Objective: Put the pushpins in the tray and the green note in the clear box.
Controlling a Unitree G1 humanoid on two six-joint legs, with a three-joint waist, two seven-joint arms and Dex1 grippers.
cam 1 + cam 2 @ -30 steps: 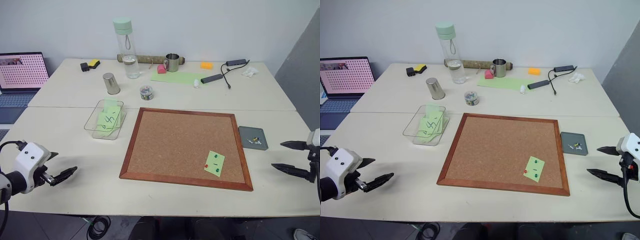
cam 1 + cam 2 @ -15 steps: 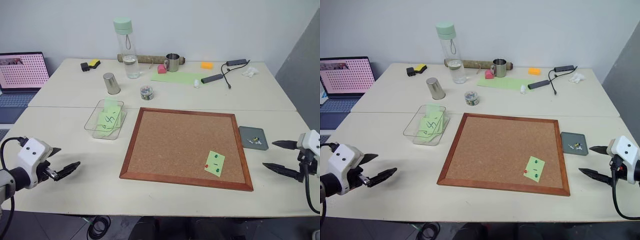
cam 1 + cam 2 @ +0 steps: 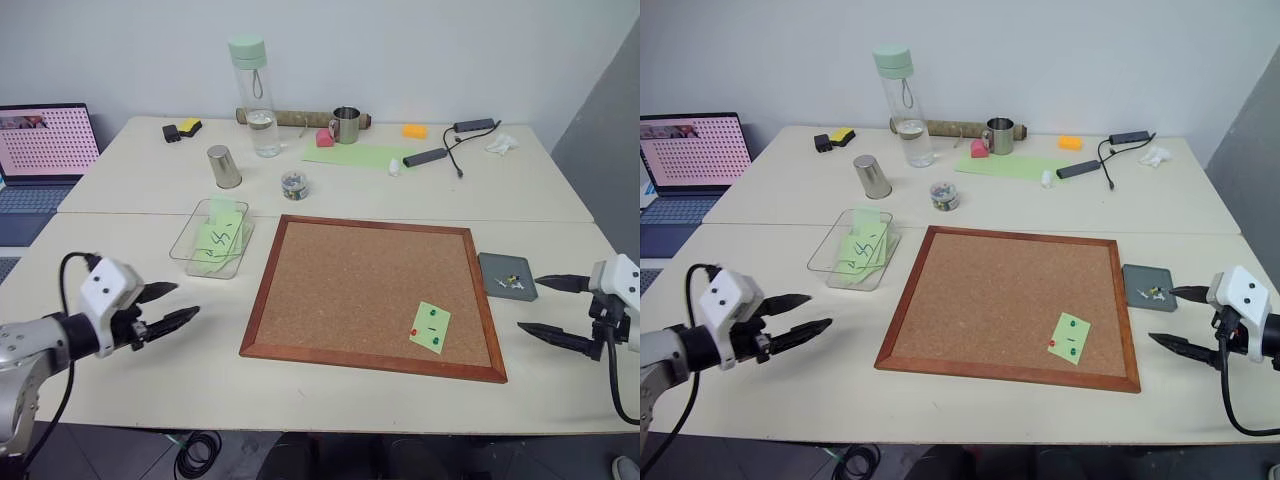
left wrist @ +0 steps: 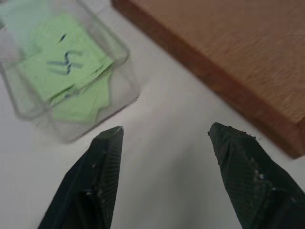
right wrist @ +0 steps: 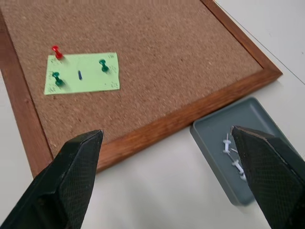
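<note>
Right wrist view: my right jaws (image 5: 169,183) spread wide, empty; I should pinch the red pushpin (image 5: 56,51) by its head, pulling straight off the green note (image 5: 82,73).

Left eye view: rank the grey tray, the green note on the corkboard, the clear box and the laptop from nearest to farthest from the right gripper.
From the right gripper:
1. Grey tray, just beside it, off the corkboard's right edge.
2. Green note, pinned at the corkboard's near right corner.
3. Clear box, past the corkboard's left edge.
4. Laptop, far left.
</note>
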